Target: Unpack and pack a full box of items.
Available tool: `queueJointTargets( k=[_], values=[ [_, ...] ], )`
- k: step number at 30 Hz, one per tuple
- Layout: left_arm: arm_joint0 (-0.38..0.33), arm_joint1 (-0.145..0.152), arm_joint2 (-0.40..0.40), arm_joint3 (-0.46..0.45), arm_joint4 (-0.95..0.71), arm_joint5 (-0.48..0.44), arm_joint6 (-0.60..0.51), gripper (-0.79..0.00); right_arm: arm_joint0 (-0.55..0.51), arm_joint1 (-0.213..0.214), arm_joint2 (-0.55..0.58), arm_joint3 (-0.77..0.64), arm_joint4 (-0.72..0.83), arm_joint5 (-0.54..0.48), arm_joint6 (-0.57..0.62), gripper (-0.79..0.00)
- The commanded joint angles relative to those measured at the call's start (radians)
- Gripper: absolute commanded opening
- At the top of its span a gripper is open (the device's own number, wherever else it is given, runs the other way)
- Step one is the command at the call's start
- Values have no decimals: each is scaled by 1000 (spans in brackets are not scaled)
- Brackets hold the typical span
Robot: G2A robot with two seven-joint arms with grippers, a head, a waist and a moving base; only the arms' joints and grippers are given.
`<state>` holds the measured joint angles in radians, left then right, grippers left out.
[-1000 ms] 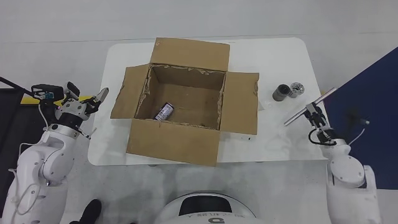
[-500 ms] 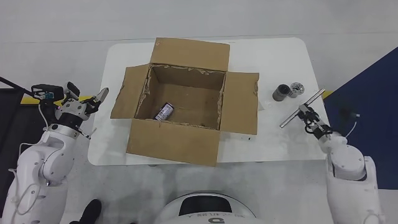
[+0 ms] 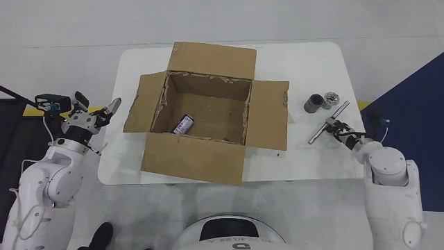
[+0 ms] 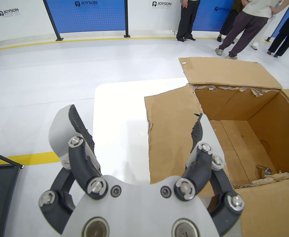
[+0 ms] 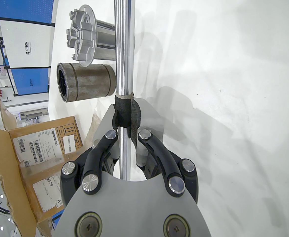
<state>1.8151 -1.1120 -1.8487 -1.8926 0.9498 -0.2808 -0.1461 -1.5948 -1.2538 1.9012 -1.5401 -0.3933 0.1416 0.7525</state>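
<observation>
steel rod (image 5: 124, 38), polished and stiff, sits clamped in the right gripper (image 5: 125, 114) near the tabletop's (image 3: 305, 69) right edge, just beside a dark bearing sleeve (image 5: 86, 81) and a flanged metal part (image 5: 85, 36). it looks heavy for its width and slippery, so a hold near its middle should balance best. the left gripper (image 4: 134, 122) hangs with fingers spread apart off the left edge. one small can (image 3: 184, 123) lies in the open cardboard box (image 3: 211, 60) at the tabletop's middle.
</observation>
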Motion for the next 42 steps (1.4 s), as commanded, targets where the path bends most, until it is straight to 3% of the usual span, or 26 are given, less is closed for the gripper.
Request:
queueJointTargets(
  k=[1, 14, 15, 17, 19, 21, 33, 37, 38, 39, 41, 42],
  values=[
    [0, 0, 0, 0, 0, 0, 0, 0, 14, 3, 0, 22, 7, 1, 8, -785],
    [0, 0, 0, 0, 0, 0, 0, 0, 75, 20, -34, 84, 7, 7, 63, -779],
    [0, 0, 0, 0, 0, 0, 0, 0, 74, 21, -36, 81, 7, 10, 63, -665],
    [0, 0, 0, 0, 0, 0, 0, 0, 72, 23, -46, 73, -3, 13, 71, -520],
    [0, 0, 0, 0, 0, 0, 0, 0, 76, 25, -55, 70, -12, 19, 76, -425],
    [0, 0, 0, 0, 0, 0, 0, 0, 81, 27, -63, 69, -15, 21, 78, -394],
    [0, 0, 0, 0, 0, 0, 0, 0, -5, 33, -22, -23, 41, -2, -11, -425],
    [0, 0, 0, 0, 0, 0, 0, 0, -84, 27, 13, -112, 116, -99, -126, -422],
    [0, 0, 0, 0, 0, 0, 0, 0, -112, 24, 21, -134, 139, -147, -165, -400],
    [0, 0, 0, 0, 0, 0, 0, 0, -140, 21, 26, -161, 150, -189, -211, -120],
    [0, 0, 0, 0, 0, 0, 0, 0, -186, 15, 23, -201, 161, -253, -275, -123],
    [0, 0, 0, 0, 0, 0, 0, 0, -199, 13, 21, -214, 167, -283, -303, -89]
  ],
)
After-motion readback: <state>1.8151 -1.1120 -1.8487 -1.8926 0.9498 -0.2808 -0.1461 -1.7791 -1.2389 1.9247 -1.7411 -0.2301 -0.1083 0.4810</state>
